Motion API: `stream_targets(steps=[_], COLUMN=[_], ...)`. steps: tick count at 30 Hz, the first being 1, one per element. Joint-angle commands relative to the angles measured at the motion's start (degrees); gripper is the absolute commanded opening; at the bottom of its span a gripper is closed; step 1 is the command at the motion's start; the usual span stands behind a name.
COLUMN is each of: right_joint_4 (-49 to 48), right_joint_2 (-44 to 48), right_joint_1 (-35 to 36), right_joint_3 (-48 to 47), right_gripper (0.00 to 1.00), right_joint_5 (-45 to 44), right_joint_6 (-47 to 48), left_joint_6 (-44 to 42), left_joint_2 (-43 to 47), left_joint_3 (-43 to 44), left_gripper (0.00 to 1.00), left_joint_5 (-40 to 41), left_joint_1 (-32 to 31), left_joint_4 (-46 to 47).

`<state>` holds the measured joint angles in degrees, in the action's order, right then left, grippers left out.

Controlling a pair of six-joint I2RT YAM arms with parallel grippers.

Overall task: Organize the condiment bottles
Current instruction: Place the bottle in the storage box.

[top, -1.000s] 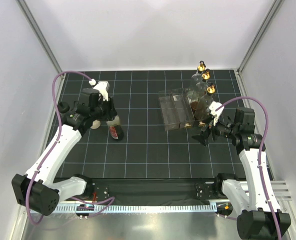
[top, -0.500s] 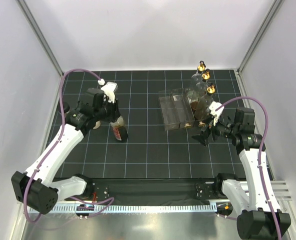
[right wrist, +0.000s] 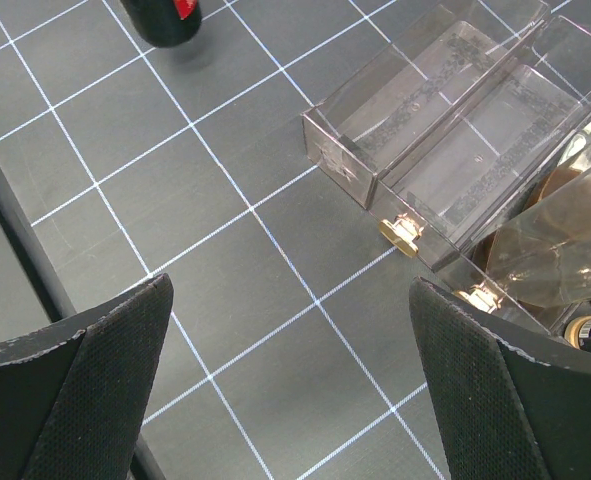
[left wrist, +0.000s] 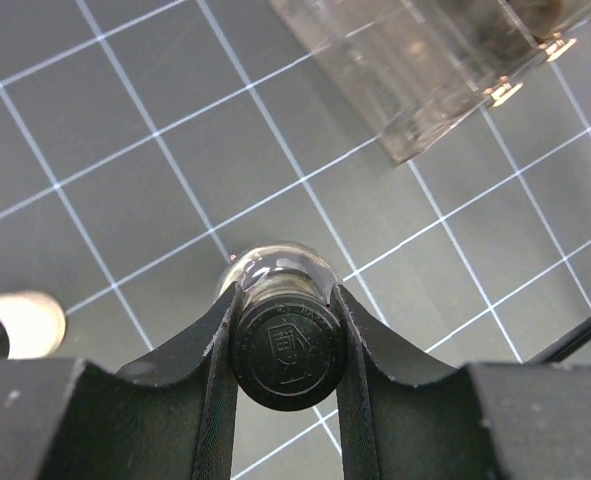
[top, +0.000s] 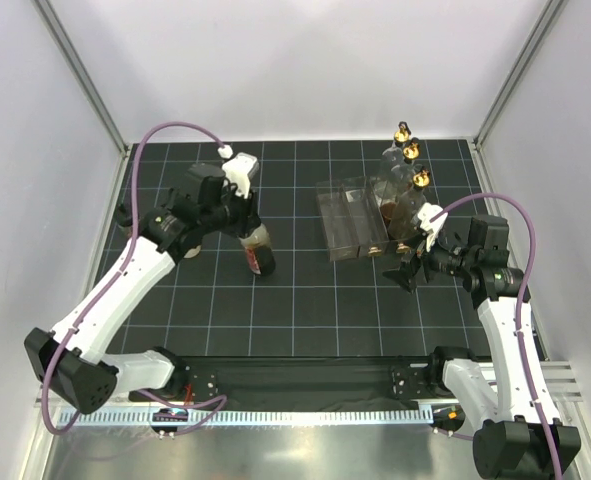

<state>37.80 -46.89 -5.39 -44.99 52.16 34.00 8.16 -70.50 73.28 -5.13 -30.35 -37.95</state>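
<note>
Left hand point(top: 246, 222) carried bottle point(top: 261, 257) rightward: small, dark, black cap, red label.

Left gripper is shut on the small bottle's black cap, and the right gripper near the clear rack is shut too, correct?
Not quite. The right gripper is wide open, not shut: the right wrist view shows its fingers far apart above the mat beside the clear rack. The rest holds: the left gripper is shut on the black cap of the small bottle.
</note>
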Motion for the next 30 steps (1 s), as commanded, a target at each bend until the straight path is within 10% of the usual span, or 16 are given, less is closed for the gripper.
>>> stream_targets(steps=[1, 30], right_joint_4=[-0.8, -0.9], right_joint_2=[0.0, 0.5], right_joint_1=[-0.1, -0.1], right_joint_3=[-0.5, -0.7], right_gripper=[1.0, 1.0], right_joint_5=[0.0, -1.0], right_joint_6=[0.5, 0.1], left_joint_6=[-1.1, 0.1], left_joint_2=[-1.0, -22.4], left_joint_3=[6.3, 34.2], left_gripper=[0.0, 0.0], left_joint_5=[-0.8, -4.5], left_joint_1=[-1.6, -5.2], left_joint_4=[5.5, 6.8])
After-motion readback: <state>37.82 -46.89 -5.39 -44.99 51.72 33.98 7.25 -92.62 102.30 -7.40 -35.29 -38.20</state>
